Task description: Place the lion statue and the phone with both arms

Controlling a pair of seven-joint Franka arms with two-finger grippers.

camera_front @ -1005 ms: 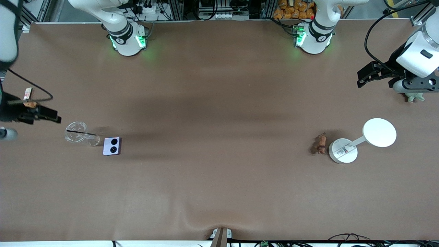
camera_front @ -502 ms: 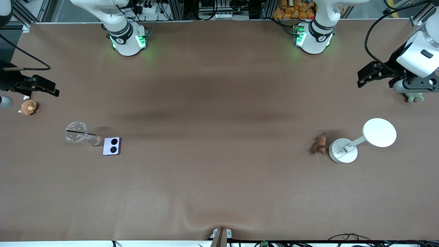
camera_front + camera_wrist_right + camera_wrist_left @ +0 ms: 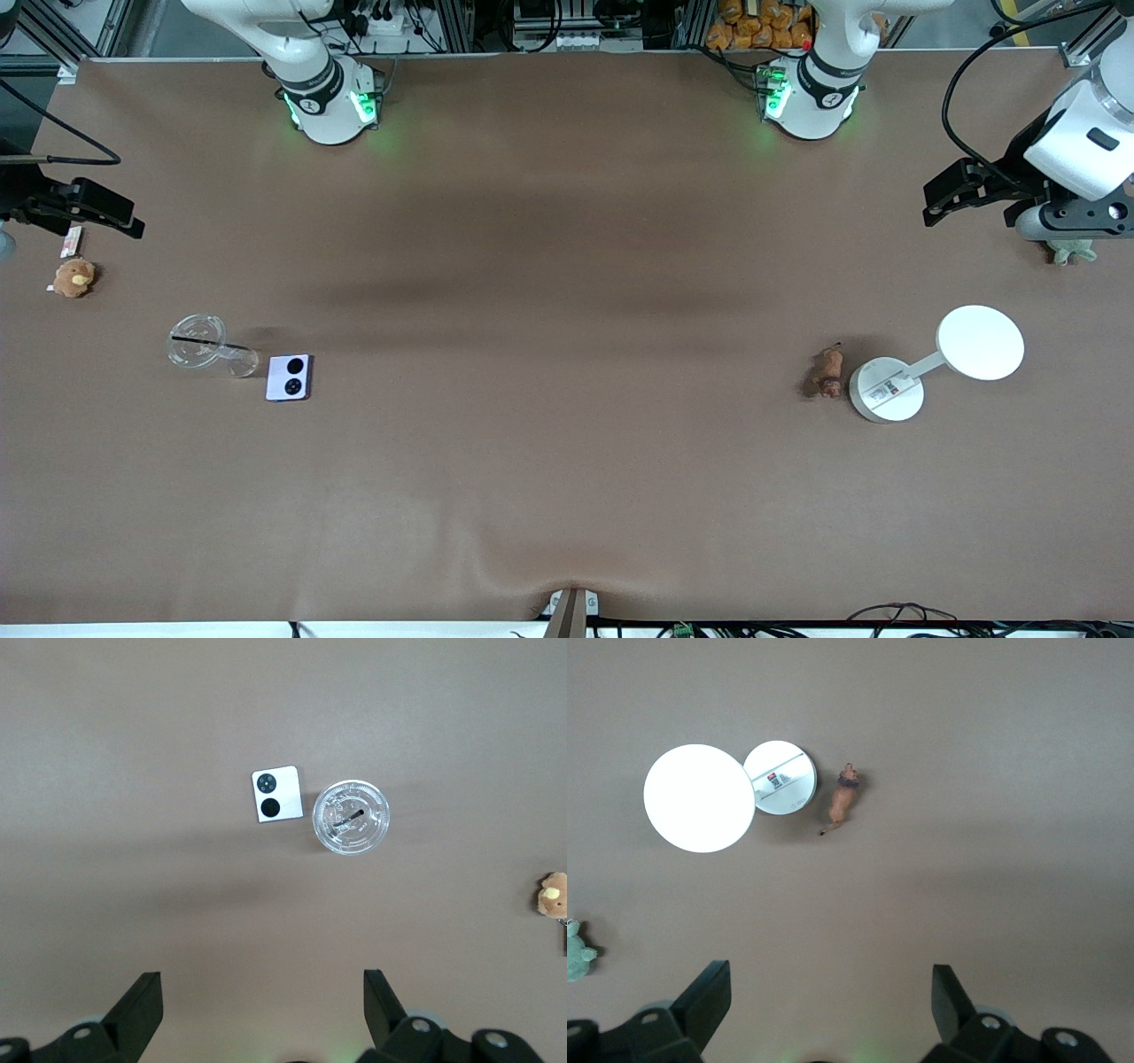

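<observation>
The lion statue lies on the brown table next to a white round base; it also shows in the left wrist view. The lavender phone lies lens side up beside a clear plastic cup; it also shows in the right wrist view. My left gripper is open and empty, in the air over the table at the left arm's end. It shows open in its wrist view. My right gripper is open and empty over the right arm's end, and shows open in its wrist view.
A white disc joins the white base by a short arm. A green plush turtle lies under my left hand. An orange-brown plush toy and a small tag lie at the table's edge by my right gripper.
My right gripper has moved away from the front camera, uncovering the orange-brown plush toy, which now lies on the table. The left arm has not moved.
</observation>
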